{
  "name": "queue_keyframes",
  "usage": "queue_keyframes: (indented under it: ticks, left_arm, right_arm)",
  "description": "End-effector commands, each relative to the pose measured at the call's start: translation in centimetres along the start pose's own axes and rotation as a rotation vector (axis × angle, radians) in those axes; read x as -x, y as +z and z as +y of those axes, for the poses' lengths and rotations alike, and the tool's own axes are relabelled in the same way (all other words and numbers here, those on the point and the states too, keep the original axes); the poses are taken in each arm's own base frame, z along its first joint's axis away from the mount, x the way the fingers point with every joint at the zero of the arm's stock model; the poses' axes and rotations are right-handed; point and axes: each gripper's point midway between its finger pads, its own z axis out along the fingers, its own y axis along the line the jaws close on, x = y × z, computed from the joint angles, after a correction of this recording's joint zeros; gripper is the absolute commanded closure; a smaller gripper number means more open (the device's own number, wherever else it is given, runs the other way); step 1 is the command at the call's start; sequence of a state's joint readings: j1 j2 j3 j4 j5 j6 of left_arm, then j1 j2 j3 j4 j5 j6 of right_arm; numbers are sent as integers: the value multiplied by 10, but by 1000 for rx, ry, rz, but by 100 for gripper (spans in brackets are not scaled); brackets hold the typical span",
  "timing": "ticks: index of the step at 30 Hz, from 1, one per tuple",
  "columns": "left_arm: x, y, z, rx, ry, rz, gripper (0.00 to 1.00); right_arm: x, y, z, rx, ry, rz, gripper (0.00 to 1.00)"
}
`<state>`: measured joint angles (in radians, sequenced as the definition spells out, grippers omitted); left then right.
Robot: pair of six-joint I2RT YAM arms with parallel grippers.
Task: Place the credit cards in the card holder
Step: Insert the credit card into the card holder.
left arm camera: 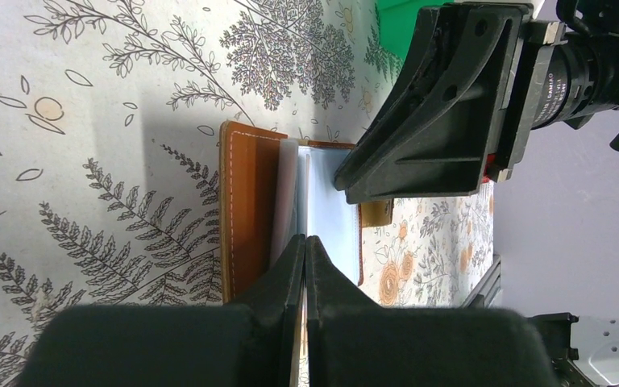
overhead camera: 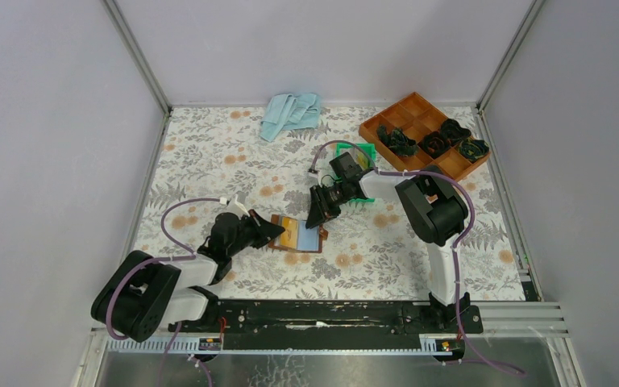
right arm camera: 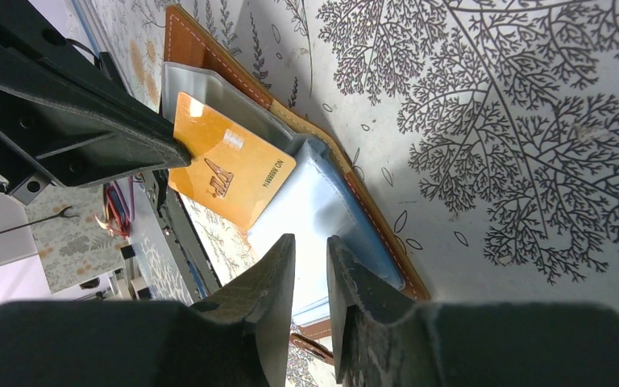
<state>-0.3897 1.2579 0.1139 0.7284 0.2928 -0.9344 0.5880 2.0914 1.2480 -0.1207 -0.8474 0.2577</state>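
Observation:
The brown leather card holder (overhead camera: 298,251) lies open on the floral tabletop between both arms, its stitched flap (left arm camera: 246,218) and clear sleeves showing. A gold-tan credit card (right arm camera: 230,169) rests slanted over the sleeves. My left gripper (left arm camera: 305,239) is shut on that card's edge, and its dark fingers (right arm camera: 89,129) show in the right wrist view. A light-blue flat piece (right arm camera: 322,210) lies in the holder; I cannot tell whether it is a card or a sleeve. My right gripper (right arm camera: 310,242) hovers right over it, jaws slightly apart with nothing between them.
A green bin (overhead camera: 363,157) stands just behind the right gripper. At the back right, an orange-brown wooden tray (overhead camera: 387,111) holds dark bundles. A light blue cloth (overhead camera: 290,113) lies at the back centre. Metal frame posts and grey walls enclose the table.

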Motion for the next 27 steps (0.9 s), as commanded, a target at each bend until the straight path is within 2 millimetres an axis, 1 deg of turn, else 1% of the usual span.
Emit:
queue_keyframes:
  ticks: [1,11,27]
  left_arm:
    - [9,0,-8,-44,2,-42,100]
    - [6,1,-5,-45,-6,-36,100]
    - [7,-5,2,-11,7,-60,100]
  right_arm:
    - [5,-8,0,-29,-30,-24,72]
    - [5,-8,1,-28,-32,-24,72]
    - [7,-8,2,-25,-36,-30,73]
